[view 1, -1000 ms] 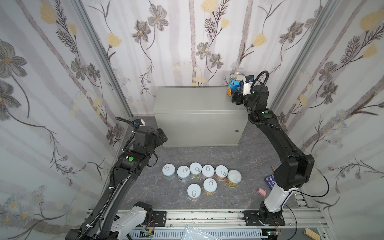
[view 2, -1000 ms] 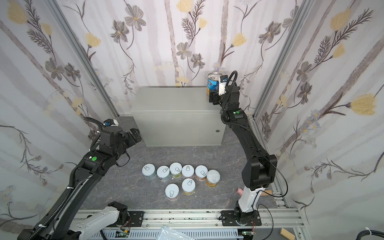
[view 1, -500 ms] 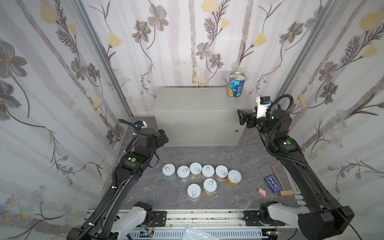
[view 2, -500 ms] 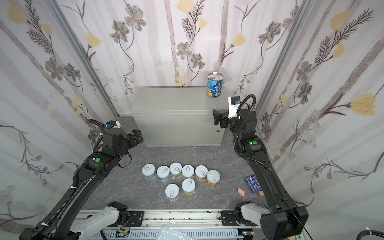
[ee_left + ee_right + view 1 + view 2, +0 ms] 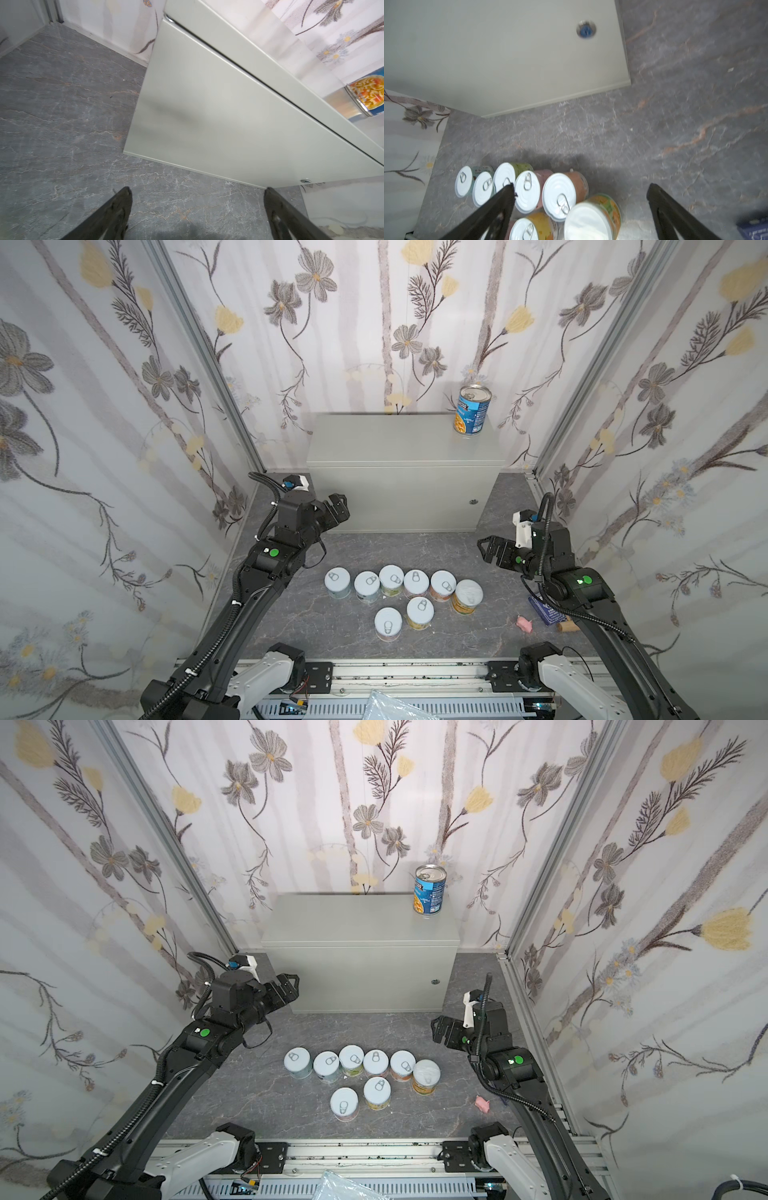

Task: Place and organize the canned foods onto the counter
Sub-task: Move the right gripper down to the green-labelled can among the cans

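Note:
A blue-labelled can (image 5: 472,409) (image 5: 430,889) stands upright on the right rear of the light-grey counter (image 5: 395,439) (image 5: 353,919), with nothing touching it. Several short cans with white pull-tab lids (image 5: 416,583) (image 5: 376,1063) (image 5: 527,191) stand clustered on the dark floor before the counter. An orange-yellow can with a plastic lid (image 5: 467,596) (image 5: 426,1076) (image 5: 591,218) stands at their right end. My right gripper (image 5: 486,549) (image 5: 438,1029) (image 5: 581,187) hangs open and empty, low, right of the cluster. My left gripper (image 5: 338,506) (image 5: 291,986) (image 5: 197,191) is open and empty by the counter's left front corner.
A small pink piece (image 5: 524,623), a dark blue box (image 5: 546,612) and a cork-like bit (image 5: 567,627) lie on the floor under my right arm. Flowered walls close in on three sides. A metal rail (image 5: 395,672) runs along the front.
My right gripper let go of the blue can on the counter, drew back and came down toward the floor right of the cans. The left arm barely moved.

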Motion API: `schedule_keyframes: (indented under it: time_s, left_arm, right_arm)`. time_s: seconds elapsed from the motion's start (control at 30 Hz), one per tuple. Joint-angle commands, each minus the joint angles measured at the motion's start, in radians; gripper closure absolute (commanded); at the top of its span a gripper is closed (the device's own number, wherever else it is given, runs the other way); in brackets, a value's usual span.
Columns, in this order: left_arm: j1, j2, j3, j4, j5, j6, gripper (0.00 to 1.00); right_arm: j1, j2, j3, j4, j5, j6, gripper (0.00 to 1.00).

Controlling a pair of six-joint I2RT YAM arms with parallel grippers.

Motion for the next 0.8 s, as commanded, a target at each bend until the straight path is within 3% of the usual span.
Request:
schedule_keyframes:
  time_s: [0.0,0.27,0.4,0.57,0.77]
  left_arm:
    - [0.000,0.006,0.005,0.057,0.017,-0.019,0.00]
    - [0.001,-0.006,0.000,0.052,0.008,-0.012,0.00]
    - [0.001,-0.008,-0.004,0.049,0.005,-0.013,0.00]
    - [0.001,-0.007,-0.010,0.043,-0.006,-0.011,0.00]
    - [0.000,-0.020,-0.017,0.023,-0.025,0.002,0.00]
  right_arm:
    - [0.022,0.004,-0.027,-0.119,0.014,0.066,0.00]
    - [0.291,-0.052,-0.244,0.034,0.178,0.284,0.00]
    - [0.408,-0.080,-0.315,0.118,0.264,0.315,0.00]
    - [0.508,-0.116,-0.412,0.263,0.292,0.320,0.00]
    - [0.675,-0.107,-0.496,0.323,0.535,0.404,0.00]
